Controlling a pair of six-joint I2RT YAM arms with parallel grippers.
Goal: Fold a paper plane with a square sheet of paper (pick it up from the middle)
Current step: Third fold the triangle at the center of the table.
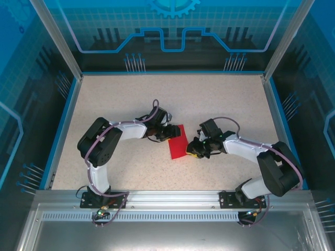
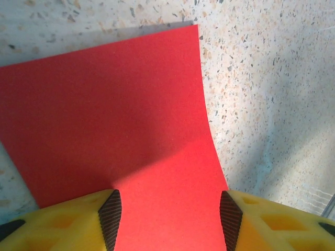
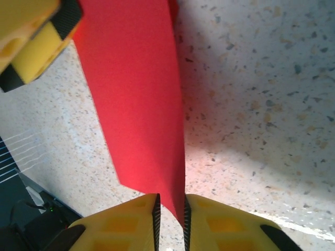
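At the left gripper (image 2: 170, 209): fingers (image 2: 110, 214) well apart, roughly half open, no grip to be made out. Between the two dark pads, red all the way across: the sheet of paper (image 2: 115, 115), passing through the gap and spreading out ahead of the fingertips, its right-hand edge touching the right pad, its left part running under the left finger.

At the right gripper (image 3: 171, 213): pads almost together, still closing on a thin edge of the same sheet. Ahead of those fingertips, a long red strip stretching away, shadow thrown on the table (image 3: 251, 94) to its right. At the strip's far end, up and left of the right fingers, one yellow finger of the left gripper right against the paper.
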